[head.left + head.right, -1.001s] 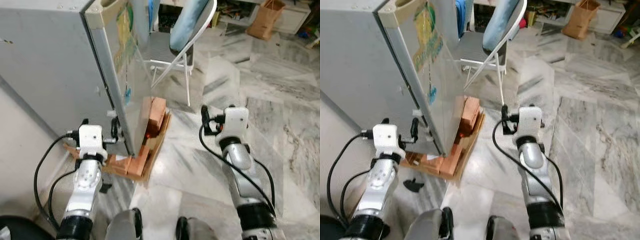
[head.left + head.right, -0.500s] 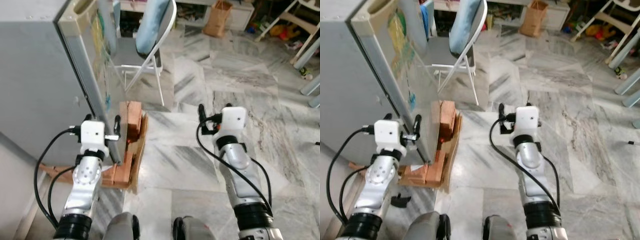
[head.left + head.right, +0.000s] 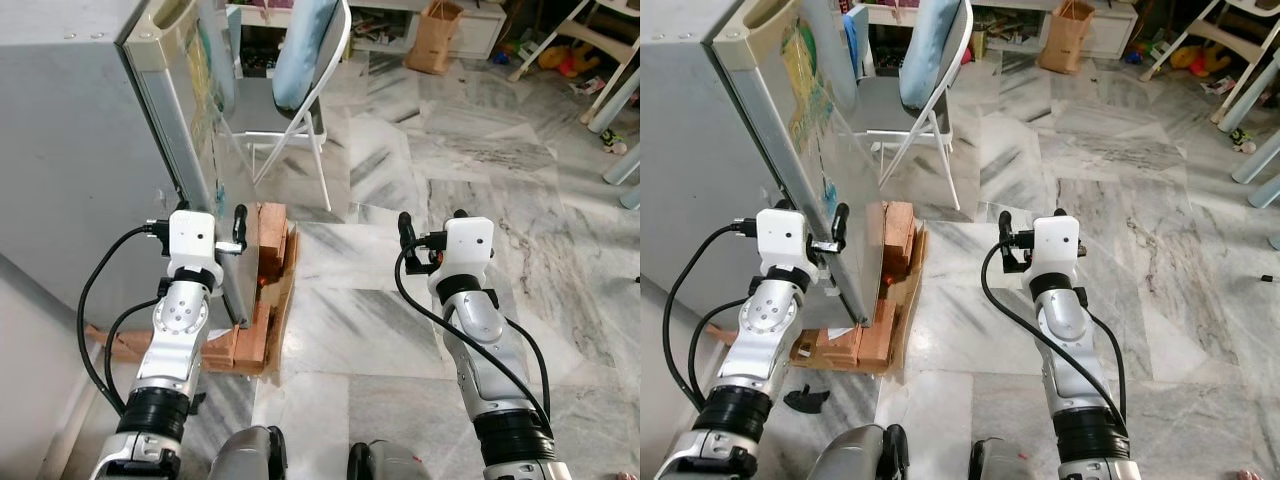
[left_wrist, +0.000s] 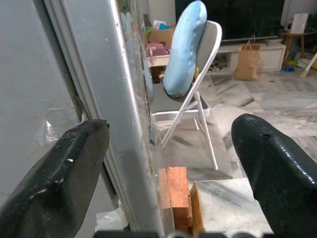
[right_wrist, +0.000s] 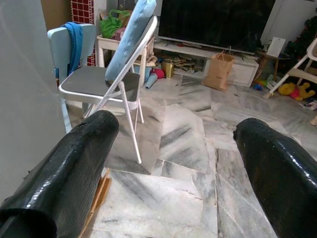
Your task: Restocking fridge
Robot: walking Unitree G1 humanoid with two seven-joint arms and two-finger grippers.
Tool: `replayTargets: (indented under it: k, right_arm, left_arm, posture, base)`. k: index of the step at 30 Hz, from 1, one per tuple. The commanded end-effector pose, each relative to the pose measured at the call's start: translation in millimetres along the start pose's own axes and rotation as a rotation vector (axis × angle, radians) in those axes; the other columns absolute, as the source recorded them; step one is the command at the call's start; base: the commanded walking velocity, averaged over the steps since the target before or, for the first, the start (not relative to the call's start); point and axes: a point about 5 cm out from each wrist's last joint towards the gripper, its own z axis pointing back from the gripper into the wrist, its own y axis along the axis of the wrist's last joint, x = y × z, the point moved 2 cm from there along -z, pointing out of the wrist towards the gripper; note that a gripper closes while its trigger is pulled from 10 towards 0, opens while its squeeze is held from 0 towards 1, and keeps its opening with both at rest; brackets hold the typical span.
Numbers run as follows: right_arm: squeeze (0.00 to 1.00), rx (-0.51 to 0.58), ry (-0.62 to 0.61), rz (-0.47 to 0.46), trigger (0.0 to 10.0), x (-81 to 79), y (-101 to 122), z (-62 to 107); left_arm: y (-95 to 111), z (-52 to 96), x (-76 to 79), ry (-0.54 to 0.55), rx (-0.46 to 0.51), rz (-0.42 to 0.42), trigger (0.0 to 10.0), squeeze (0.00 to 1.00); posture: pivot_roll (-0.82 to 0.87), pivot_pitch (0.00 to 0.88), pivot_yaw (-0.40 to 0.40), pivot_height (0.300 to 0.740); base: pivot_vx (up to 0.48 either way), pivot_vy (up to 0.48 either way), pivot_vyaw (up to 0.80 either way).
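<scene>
Left wrist view: fridge [image 4: 106,99] interior hidden

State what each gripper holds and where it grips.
Neither holds anything. The left gripper is open astride the fridge door edge; the right gripper is open in air.

Head pair: looking forward and down from above both arms onto the marble floor [image 3: 420,330], fridge [image 3: 90,150] at near left, folding chair [image 3: 925,90] just beyond it. Left wrist: close against the fridge door edge [image 4: 111,114], facing the same chair [image 4: 190,79] and the bricks [image 4: 173,196] below. Right wrist: low, farther from the fridge, facing chair [image 5: 116,74] and floor.
</scene>
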Motion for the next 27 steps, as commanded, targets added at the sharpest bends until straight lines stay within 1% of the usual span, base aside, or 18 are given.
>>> replayTargets:
  k: [1,4,5,6,9,10,11,12,14,15,16,18,21,24,27]
  right_arm:
    - [0.00,0.016,-0.002,-0.002,10.0,0.5,5.0,0.1]
    - [0.00,0.010,0.007,-0.010,10.0,-0.7,5.0,2.2]
    - [0.00,0.010,0.007,-0.010,10.0,-0.7,5.0,2.2]
    - [0.00,-0.003,0.029,-0.041,10.0,-2.2,3.7,5.1]
    - [0.00,-0.005,0.040,-0.035,10.0,-0.8,2.7,8.7]
    - [0.00,-0.005,0.040,-0.035,10.0,-0.8,2.7,8.7]
    - [0.00,-0.012,0.032,-0.029,10.0,1.4,1.2,10.6]
    - [0.00,-0.012,0.032,-0.029,10.0,1.4,1.2,10.6]
    - [0.00,-0.011,0.032,-0.029,10.0,1.6,1.6,11.9]
    - [0.00,-0.010,0.034,-0.030,10.0,1.3,2.0,12.4]
    - [0.00,-0.005,0.048,-0.039,10.0,-0.1,3.5,14.6]
    - [0.00,-0.011,0.079,-0.047,10.0,-2.0,3.5,20.0]
    - [0.00,-0.013,0.116,-0.049,10.0,-3.5,1.9,27.8]
    - [0.00,-0.020,0.116,-0.038,10.0,-2.6,-0.2,30.0]
    - [0.00,-0.023,0.107,-0.039,10.0,-1.9,0.3,27.8]
  left_arm:
    - [-0.7,-5.3,1.2,-0.003,-0.010,0.005,10.0,0.00]
    - [-1.2,-14.7,0.9,0.020,-0.022,0.007,10.0,0.00]
    - [-1.2,-14.7,0.9,0.020,-0.022,0.007,10.0,0.00]
    - [0.4,-21.2,0.4,0.030,-0.025,-0.003,10.0,0.00]
    - [5.1,-29.1,-0.1,0.041,-0.020,-0.017,10.0,0.00]
    - [5.1,-29.1,-0.1,0.041,-0.020,-0.017,10.0,0.00]
    - [4.9,-35.2,-1.0,0.051,-0.036,-0.032,10.0,0.00]
    - [4.9,-35.2,-1.0,0.051,-0.036,-0.032,10.0,0.00]
    - [3.1,-39.6,-4.1,0.077,-0.056,-0.059,10.0,0.00]
    - [2.6,-40.6,-5.4,0.087,-0.062,-0.068,10.0,0.00]
    - [2.8,-42.0,-5.4,0.087,-0.066,-0.048,10.0,0.00]
    - [4.1,-44.2,-3.7,0.078,-0.063,-0.051,10.0,0.00]
    - [4.5,-45.5,-5.8,0.093,-0.063,-0.057,10.0,0.00]
    - [4.8,-45.8,-8.6,0.113,-0.060,-0.054,10.0,0.00]
    - [0.5,-43.4,-7.0,0.114,-0.061,-0.040,10.0,0.00]
  posture:
    - [0.06,0.110,-0.013,0.740]
    - [0.05,0.113,-0.013,0.740]
    - [0.05,0.113,-0.013,0.740]
    - [0.04,0.116,-0.011,0.740]
    - [0.03,0.120,-0.006,0.740]
    - [0.03,0.120,-0.006,0.740]
    - [0.03,0.120,-0.001,0.740]
    - [0.03,0.120,-0.001,0.740]
    - [0.02,0.121,0.001,0.740]
    - [0.02,0.122,0.002,0.740]
    - [0.02,0.123,0.001,0.740]
    - [0.02,0.125,0.001,0.740]
    - [0.02,0.128,0.001,0.740]
    - [0.02,0.129,0.001,0.740]
    - [0.02,0.131,0.004,0.740]
  base:
    - [0.000,0.000,0.00]
    - [0.000,0.000,0.00]
    - [0.000,0.000,0.00]
    - [0.000,0.000,0.00]
    - [0.000,0.000,0.00]
    - [0.000,0.000,0.00]
    - [0.000,0.000,0.00]
    - [0.000,0.000,0.00]
    - [0.000,0.000,0.00]
    - [0.000,0.000,0.00]
    - [0.000,0.000,0.00]
    - [0.000,0.000,0.00]
    - [0.000,0.000,0.00]
    - [0.000,0.000,0.00]
    - [0.000,0.000,0.00]
